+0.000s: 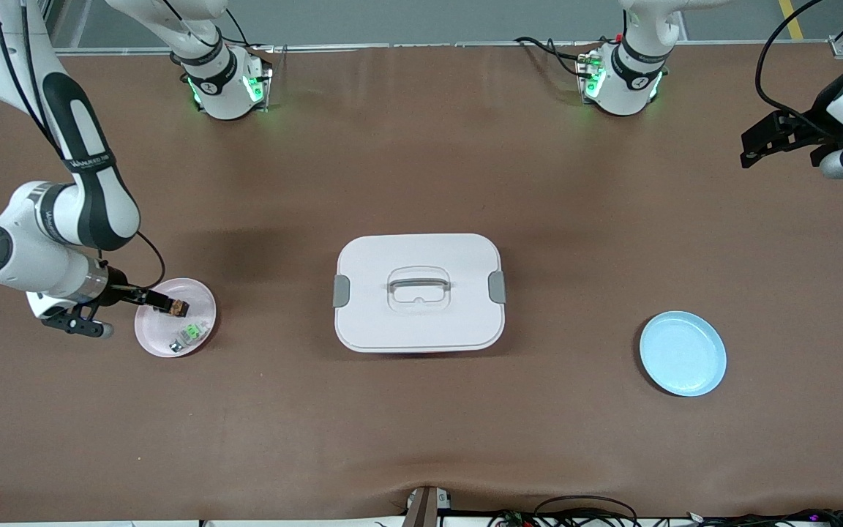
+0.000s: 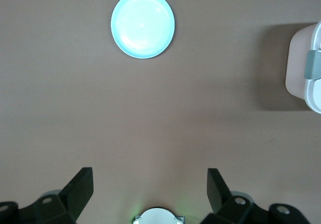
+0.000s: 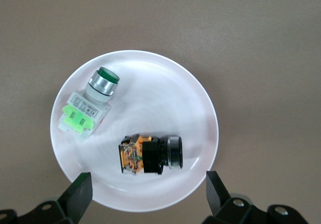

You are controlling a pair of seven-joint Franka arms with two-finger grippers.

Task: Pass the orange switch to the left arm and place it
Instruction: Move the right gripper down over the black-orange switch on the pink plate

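Observation:
The orange switch (image 1: 177,307) lies on its side on a small pale pink plate (image 1: 154,333) at the right arm's end of the table. In the right wrist view the switch (image 3: 148,155) shows an orange body and a black round end. My right gripper (image 1: 156,299) is open just over the plate (image 3: 150,78), its fingertips (image 3: 80,186) to either side of the plate's rim, short of the switch (image 3: 148,155). My left gripper (image 1: 758,143) is open and empty, and waits high over the left arm's end of the table (image 2: 150,189). The white box (image 1: 418,322) stands mid-table between the two plates.
A green-and-clear push-button component (image 1: 189,334) lies on the same pink plate, beside the orange switch (image 3: 88,103). An empty light blue plate (image 1: 683,353) sits toward the left arm's end and shows in the left wrist view (image 2: 143,24), with the box's end (image 2: 306,66).

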